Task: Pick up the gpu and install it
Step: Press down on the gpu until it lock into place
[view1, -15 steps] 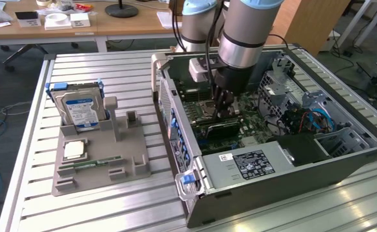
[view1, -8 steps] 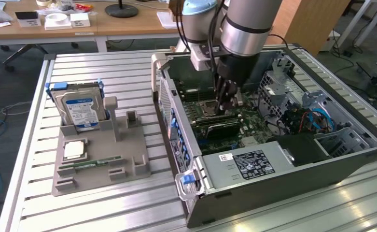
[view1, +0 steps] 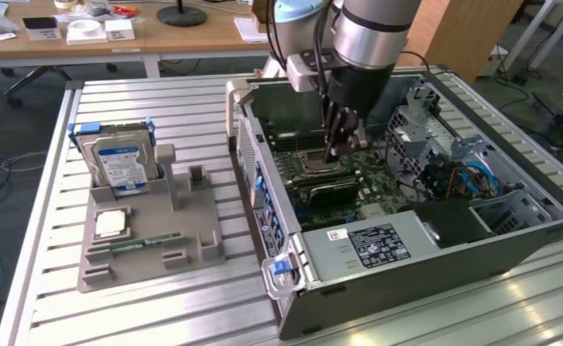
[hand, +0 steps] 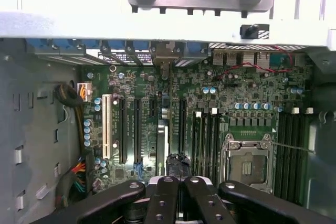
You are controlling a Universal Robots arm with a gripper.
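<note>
exterior view: ribbed metal table (view1: 166, 303), desks behind | open grey computer case (view1: 512, 238) | black claw (view1: 337, 151) lowered inside, fingers together | flat dark gpu card (view1: 331, 189) on the green motherboard (view1: 378, 180), just beyond the fingertips, contact unclear || wrist view: claw (hand: 178, 163) closed over the motherboard's (hand: 247, 93) slots
</note>
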